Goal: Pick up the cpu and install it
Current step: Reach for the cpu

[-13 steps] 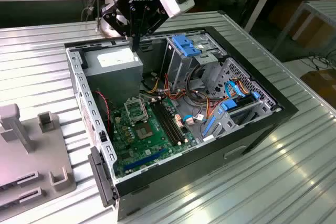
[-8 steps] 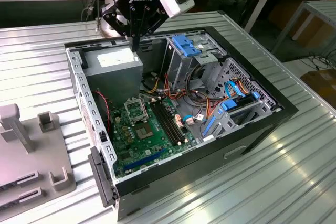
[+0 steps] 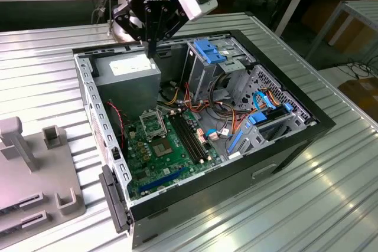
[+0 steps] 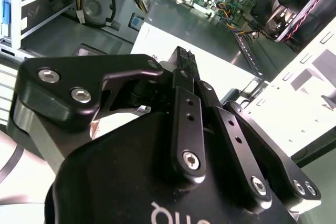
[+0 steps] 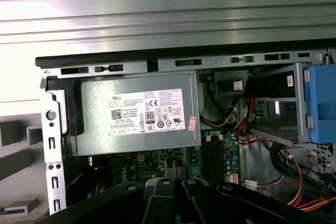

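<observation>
Pick-up not yet begun, I judge: above the power supply (image 3: 127, 70) at upper left my gripper (image 3: 152, 51) hangs, fingers clenched empty, while what I take for the empty cpu (image 3: 162, 146) socket lies mid-frame on the motherboard (image 3: 142, 163), and grasping the cpu calls for opening and lowering.

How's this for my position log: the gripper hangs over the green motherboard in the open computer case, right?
Wrong spot: in the exterior view the gripper hangs over the grey power supply, not the green motherboard, in the open computer case.

Socket (image 3: 152, 123) clr from above — PSU (image 3: 127, 70) directly under gripper (image 3: 152, 51), drive cage (image 3: 208, 57) + cables (image 3: 218, 113) crowd sides.
</observation>
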### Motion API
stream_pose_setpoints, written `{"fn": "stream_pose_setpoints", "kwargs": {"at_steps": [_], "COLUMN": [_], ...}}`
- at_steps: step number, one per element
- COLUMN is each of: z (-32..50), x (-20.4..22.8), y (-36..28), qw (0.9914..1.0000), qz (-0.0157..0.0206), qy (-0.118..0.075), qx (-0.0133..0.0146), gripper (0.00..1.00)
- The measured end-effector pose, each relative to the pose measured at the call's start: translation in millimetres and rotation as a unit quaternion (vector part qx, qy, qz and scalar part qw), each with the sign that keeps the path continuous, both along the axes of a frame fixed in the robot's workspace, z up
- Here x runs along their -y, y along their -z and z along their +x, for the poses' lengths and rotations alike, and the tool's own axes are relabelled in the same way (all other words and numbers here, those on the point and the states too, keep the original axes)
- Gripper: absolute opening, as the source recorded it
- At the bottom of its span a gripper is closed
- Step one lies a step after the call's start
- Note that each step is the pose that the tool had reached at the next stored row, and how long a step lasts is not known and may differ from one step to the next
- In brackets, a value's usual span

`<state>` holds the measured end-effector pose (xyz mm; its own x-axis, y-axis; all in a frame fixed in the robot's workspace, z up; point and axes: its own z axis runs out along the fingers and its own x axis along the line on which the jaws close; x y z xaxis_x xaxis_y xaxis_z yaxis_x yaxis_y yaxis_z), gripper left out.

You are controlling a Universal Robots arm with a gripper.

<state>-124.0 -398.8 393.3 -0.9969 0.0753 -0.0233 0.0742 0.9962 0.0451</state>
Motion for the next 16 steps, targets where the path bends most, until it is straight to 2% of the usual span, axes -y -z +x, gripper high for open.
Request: {"fn": "stream_pose_setpoints", "kwargs": {"at_steps": [16], "z": [-5.5], "x": [0.0], "y": [0.0], "qw": [1.0], "qz": [0.0], "qy": [0.0], "qx": [0.0], "gripper": [0.11]}}
